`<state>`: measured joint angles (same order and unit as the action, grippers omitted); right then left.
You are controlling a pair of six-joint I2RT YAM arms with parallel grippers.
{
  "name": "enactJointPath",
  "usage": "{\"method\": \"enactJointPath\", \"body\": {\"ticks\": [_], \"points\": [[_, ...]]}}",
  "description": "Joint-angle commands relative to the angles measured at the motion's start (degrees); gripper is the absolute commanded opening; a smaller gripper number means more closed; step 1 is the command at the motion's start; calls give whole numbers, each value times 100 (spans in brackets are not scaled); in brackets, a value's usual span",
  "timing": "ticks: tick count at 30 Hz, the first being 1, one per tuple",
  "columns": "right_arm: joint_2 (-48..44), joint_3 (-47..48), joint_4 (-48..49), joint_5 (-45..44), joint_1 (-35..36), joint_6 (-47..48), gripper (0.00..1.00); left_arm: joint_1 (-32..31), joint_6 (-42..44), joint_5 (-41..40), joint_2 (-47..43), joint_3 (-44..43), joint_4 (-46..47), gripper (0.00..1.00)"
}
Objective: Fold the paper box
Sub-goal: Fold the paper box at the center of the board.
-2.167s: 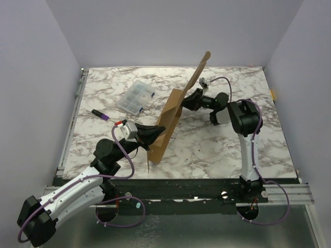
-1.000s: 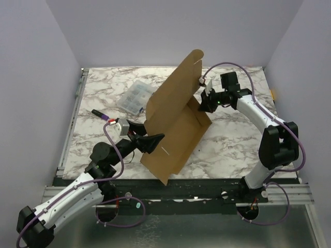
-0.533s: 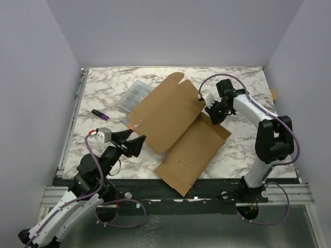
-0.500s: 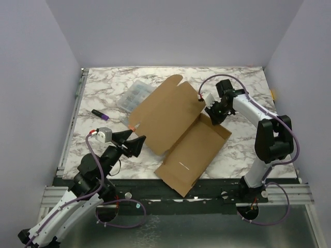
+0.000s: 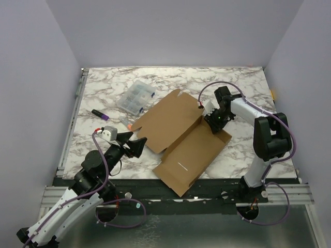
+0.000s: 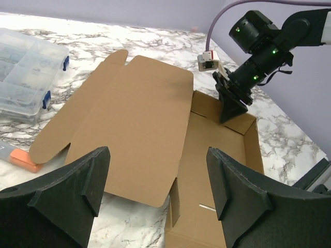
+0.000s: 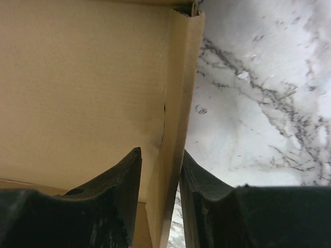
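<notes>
Right hand (image 5: 214, 124) part-open, loose astride a wall of the paper box (image 5: 190, 153); left hand (image 5: 133, 142) wide open, empty.

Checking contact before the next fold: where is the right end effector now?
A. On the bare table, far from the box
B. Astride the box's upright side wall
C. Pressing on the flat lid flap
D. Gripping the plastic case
B: in the right wrist view the right end effector sits astride the upright wall of the box, one jaw on each side.
</notes>
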<state>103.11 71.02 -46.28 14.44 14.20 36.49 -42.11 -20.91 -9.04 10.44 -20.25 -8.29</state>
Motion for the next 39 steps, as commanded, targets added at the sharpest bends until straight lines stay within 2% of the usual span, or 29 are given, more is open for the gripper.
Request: {"method": "enactJointPath", "body": {"ticks": [1, 3, 7, 9, 13, 14, 16, 18, 21, 23, 26, 27, 29, 30, 32, 36, 39], "points": [[44, -319, 154, -229, 10, -14, 38, 1, 87, 32, -153, -141, -58, 82], [15, -474, 352, -379, 13, 17, 32, 5, 87, 38, -160, -137, -51, 82], [-212, -849, 1120, -825, 17, 81, 7, 3, 78, 60, -201, -137, -47, 82], [-393, -1090, 1540, -971, 13, 96, 1, 2, 78, 60, -223, -129, -34, 82], [-780, -1405, 2042, -1106, 12, 50, 0, 1, 44, 94, -215, -120, -25, 82], [-847, -1429, 2067, -1087, 14, 28, 4, 2, 35, 102, -194, -120, -22, 82], [-877, -1413, 2028, -992, 10, -143, 20, 6, 3, 123, -155, -117, 4, 82], [-847, -1366, 1924, -852, 1, -315, 31, 6, -28, 174, -71, -119, 15, 82], [-849, -1285, 1858, -676, -125, -452, 38, 3, -135, 257, 40, -145, 16, 82], [-850, -1237, 1798, -648, -181, -446, 39, 3, -252, 312, 105, -152, 15, 82], [-818, -1233, 1743, -716, -207, -366, 34, 2, -581, 357, 185, -134, 13, 84], [-792, -1243, 1748, -756, -215, -342, 26, 1, -716, 391, 217, -122, 19, 84], [-755, -1300, 1827, -781, -264, -329, 3, 2, -1037, 448, 287, -112, 14, 84], [-759, -1341, 1916, -758, -289, -391, 1, 2, -1260, 459, 336, -104, 12, 84], [-887, -1434, 2204, -589, -465, -643, 0, 1, -1707, 517, 433, -94, 2, 84], [-1135, -1234, 2357, 484, -1432, -1709, 0, 1, -2305, 503, 692, -119, -23, 83], [-1290, -1199, 2293, 382, -1671, -2271, 0, 3, -2467, 324, 978, -110, 36, 83]]}}
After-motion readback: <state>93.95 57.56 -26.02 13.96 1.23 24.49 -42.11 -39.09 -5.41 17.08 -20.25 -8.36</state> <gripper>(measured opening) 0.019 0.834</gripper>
